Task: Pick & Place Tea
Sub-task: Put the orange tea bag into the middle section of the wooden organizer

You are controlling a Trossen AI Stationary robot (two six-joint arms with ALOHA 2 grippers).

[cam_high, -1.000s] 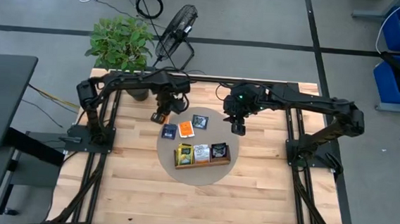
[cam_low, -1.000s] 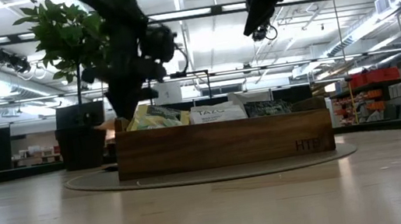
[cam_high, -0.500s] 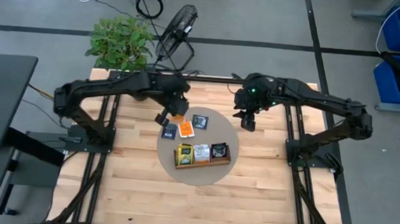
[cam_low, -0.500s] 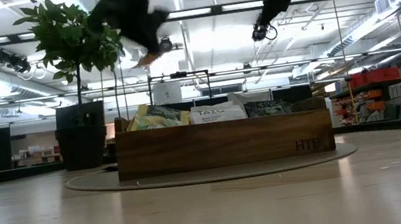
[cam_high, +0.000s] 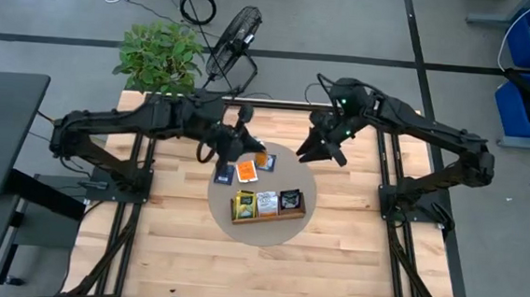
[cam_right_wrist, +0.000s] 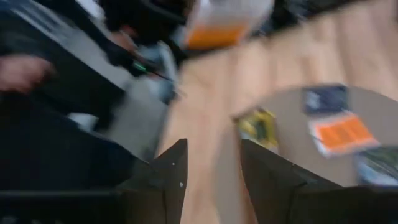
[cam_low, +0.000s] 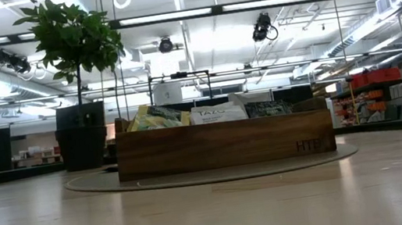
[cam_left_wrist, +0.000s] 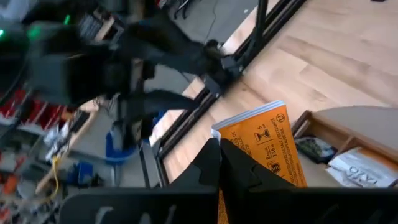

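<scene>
We see the left gripper (cam_high: 253, 154) raised above the round mat (cam_high: 310, 200), toward the worktop's (cam_high: 173, 254) far edge, fingers (cam_left_wrist: 208, 163) pinched shut on an orange tea packet (cam_left_wrist: 268, 142). The right gripper (cam_high: 316, 152) hangs over the mat's right rim, fingers (cam_right_wrist: 163, 171) parted with nothing between them. On the mat lie a dark blue packet (cam_high: 223, 175) and an orange packet (cam_high: 246, 171), just beside each other; another dark packet (cam_high: 267, 164) lies nearer the far edge. The tray (cam_high: 290, 216) sits at the mat's near side holding yellow (cam_high: 242, 203), white (cam_high: 266, 203) and dark (cam_high: 288, 201) packets, one per compartment.
</scene>
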